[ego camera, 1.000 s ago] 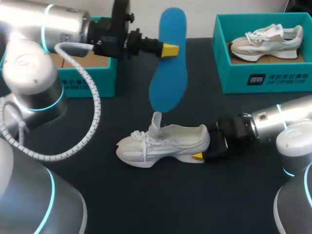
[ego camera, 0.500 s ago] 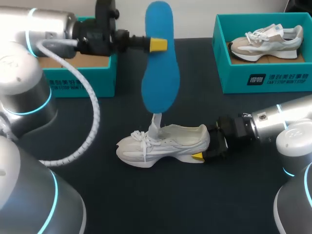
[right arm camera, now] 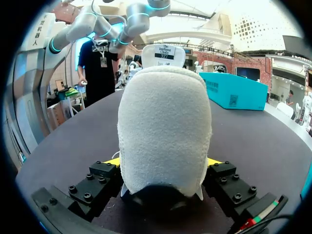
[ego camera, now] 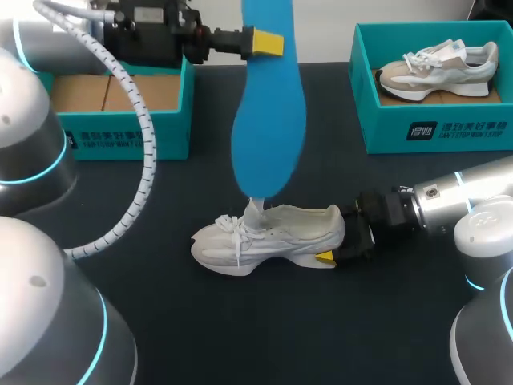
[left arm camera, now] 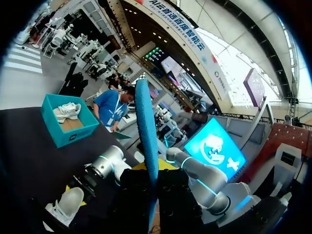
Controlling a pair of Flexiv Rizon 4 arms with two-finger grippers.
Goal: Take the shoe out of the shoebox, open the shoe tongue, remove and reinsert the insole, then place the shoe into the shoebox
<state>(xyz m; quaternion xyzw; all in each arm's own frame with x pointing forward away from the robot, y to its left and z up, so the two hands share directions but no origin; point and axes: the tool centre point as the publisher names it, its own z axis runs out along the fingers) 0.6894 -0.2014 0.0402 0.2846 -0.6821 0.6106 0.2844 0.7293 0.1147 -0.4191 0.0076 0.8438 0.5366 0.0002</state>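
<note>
While the white shoe (ego camera: pixel 268 233) stands upright on its sole on the dark counter (ego camera: pixel 240 337), in the lower middle of the head view with its toe toward the frame's left, the right hand (ego camera: pixel 341 243) is clenched on its heel from the right. The right wrist view shows the fuzzy heel filling the gap between both yellow tips, one pressed to each side. The tongue (ego camera: pixel 256 213) is raised above the laces.

At the upper middle of the head view, the left hand (ego camera: pixel 263 42) is clamped on the blue insole (ego camera: pixel 268 120) around its middle. That insole hangs nearly vertical in the air, its lower tip overlapping the raised tongue in the picture; whether they touch cannot be told. From the left wrist, it appears edge-on between the fingers.

An open teal shoebox (ego camera: pixel 120 136) sits at the upper left, showing its bare cardboard floor. A second box (ego camera: pixel 437 128) at the upper right holds a tan shoe (ego camera: pixel 437 68).
</note>
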